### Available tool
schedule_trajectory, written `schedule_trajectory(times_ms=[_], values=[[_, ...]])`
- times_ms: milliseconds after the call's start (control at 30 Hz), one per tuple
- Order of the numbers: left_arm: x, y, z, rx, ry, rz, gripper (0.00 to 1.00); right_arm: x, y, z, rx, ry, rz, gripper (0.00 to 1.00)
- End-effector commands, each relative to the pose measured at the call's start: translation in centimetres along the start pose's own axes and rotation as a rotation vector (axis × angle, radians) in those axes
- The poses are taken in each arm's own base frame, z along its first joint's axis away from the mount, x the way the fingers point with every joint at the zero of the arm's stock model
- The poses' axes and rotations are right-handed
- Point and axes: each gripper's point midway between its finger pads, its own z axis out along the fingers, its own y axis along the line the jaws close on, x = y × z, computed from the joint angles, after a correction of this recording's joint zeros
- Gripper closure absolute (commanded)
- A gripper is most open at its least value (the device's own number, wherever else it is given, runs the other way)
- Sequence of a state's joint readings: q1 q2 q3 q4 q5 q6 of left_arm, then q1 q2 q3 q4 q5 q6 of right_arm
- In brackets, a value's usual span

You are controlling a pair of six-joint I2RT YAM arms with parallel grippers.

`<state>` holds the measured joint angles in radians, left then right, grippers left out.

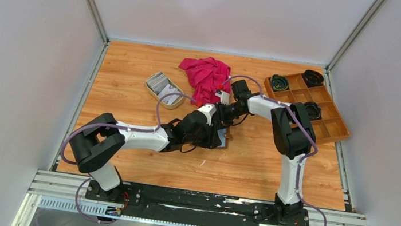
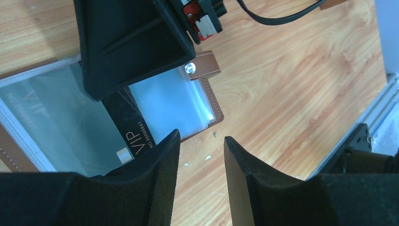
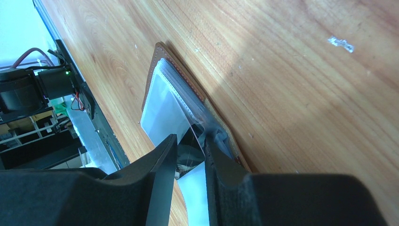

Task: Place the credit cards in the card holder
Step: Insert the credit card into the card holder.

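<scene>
Wooden table (image 1: 140, 163) carries the open card holder (image 2: 215, 106) mid-scene; the right end effector (image 3: 190, 141) is part open at a dark credit card (image 2: 127, 117) over its sleeves, and the left end effector (image 2: 201, 141) hovers released beside it.

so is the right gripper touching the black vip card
Touching. In the right wrist view the right gripper has the black card between its parted fingers, over the clear sleeves of the card holder.

Top cam: high behind my bases, looking down on the whole table (image 1: 134, 70). Wrist cams sit close, sighting past their own fingers: left claw (image 2: 201, 139) cam looks down onto the card holder (image 2: 207, 65) (image 3: 162, 103), right claw (image 3: 190, 137) cam skims it edge-on. Both share the black credit card (image 2: 124, 120) (image 3: 188, 142).
</scene>
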<state>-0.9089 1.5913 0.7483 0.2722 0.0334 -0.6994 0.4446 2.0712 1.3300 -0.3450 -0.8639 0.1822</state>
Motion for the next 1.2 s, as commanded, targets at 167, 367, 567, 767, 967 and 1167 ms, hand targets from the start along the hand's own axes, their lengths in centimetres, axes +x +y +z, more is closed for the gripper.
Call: schedule_trajectory(times_ms=[167, 367, 567, 767, 967, 1167], values=[[-0.5, 1.2, 1.9, -0.117, -0.061, -0.025, 0.55, 1.1, -0.5, 0.5, 0.036, 0.041, 0.007, 0.68], [-0.4, 2.1, 2.8, -0.167, -0.074, -0.035, 0.53, 1.1, -0.5, 0.5, 0.035, 0.04, 0.006, 0.68], [-0.2, 3.0, 3.2, -0.21, -0.085, -0.059, 0.51, 1.0, -0.4, 0.5, 0.036, 0.039, 0.005, 0.68], [0.0, 4.5, 2.5, -0.284, -0.136, -0.108, 0.5, 1.0, -0.4, 0.4, 0.037, 0.038, 0.006, 0.68], [-0.4, 5.4, 1.9, -0.329, -0.181, -0.117, 0.5, 1.0, -0.4, 0.4, 0.037, 0.037, 0.005, 0.68], [-1.1, 5.5, 1.7, -0.346, -0.207, -0.104, 0.5, 0.8, -0.3, 0.3, 0.037, 0.031, -0.002, 0.67]])
